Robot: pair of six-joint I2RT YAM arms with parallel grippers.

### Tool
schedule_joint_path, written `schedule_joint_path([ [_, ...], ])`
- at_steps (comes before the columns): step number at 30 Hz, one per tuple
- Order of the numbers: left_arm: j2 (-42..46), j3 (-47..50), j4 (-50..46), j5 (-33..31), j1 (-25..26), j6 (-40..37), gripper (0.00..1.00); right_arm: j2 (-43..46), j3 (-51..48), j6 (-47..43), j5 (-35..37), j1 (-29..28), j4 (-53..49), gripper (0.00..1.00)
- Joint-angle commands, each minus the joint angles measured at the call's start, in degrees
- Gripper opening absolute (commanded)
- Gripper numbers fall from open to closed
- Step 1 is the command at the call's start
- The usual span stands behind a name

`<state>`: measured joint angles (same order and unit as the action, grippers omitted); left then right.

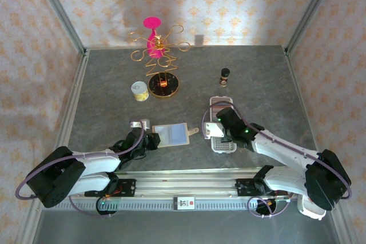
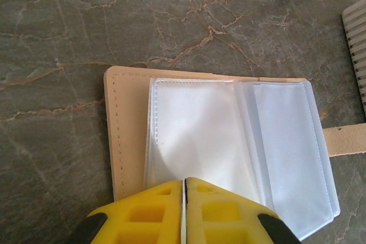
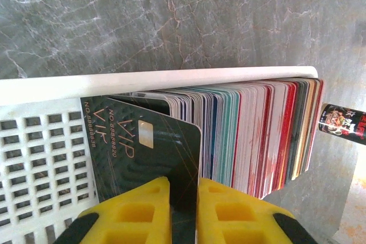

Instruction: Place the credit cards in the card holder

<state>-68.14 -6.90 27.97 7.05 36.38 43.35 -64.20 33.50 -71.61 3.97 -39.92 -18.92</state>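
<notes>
While the open card holder [image 2: 229, 135] is clenched on the surface [image 2: 57, 21] by the left fingers [image 2: 148, 215], a dark card [image 3: 143, 147] among the credit cards [image 3: 257, 130] in the tray [image 3: 34, 141] is just being grasped by the right fingers [image 3: 137, 210], and a straight lift is judged necessary next.

Two white-and-black arms, yellow fingertips.
left arm [image 1: 86, 167], right arm [image 1: 291, 167]: white shells, black joints and wrists, lilac cable loops, green LEDs; moulded yellow plastic fingers [image 2: 146, 215], square pockets, black corners.
</notes>
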Motion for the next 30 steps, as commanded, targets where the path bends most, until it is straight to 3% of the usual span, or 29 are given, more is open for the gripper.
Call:
schedule_joint_path([
  [1, -0.95, 0.57, -1.15, -1.35, 0.18, -1.55, 0.12, 1.45, 2.05, 1.23, 2.79, 0.46, -1.30, 0.15],
  [21, -2.18, -0.73, -2.17, -4.29, 0.18, -2.93, 0.11, 5.43, 5.97, 7.86, -0.56, -1.17, -11.31, 0.00],
  [26, -1.11, -1.08, -2.54, -5.26, 0.18, -3.19, 0.11, 5.70, 12.54, 15.28, -6.60, -4.20, -19.08, 0.00],
  [30, -0.35, -0.93, -2.57, -4.85, 0.18, -3.45, 0.11, 6.84, 17.36, 26.96, -15.04, -5.88, -16.44, 0.00],
])
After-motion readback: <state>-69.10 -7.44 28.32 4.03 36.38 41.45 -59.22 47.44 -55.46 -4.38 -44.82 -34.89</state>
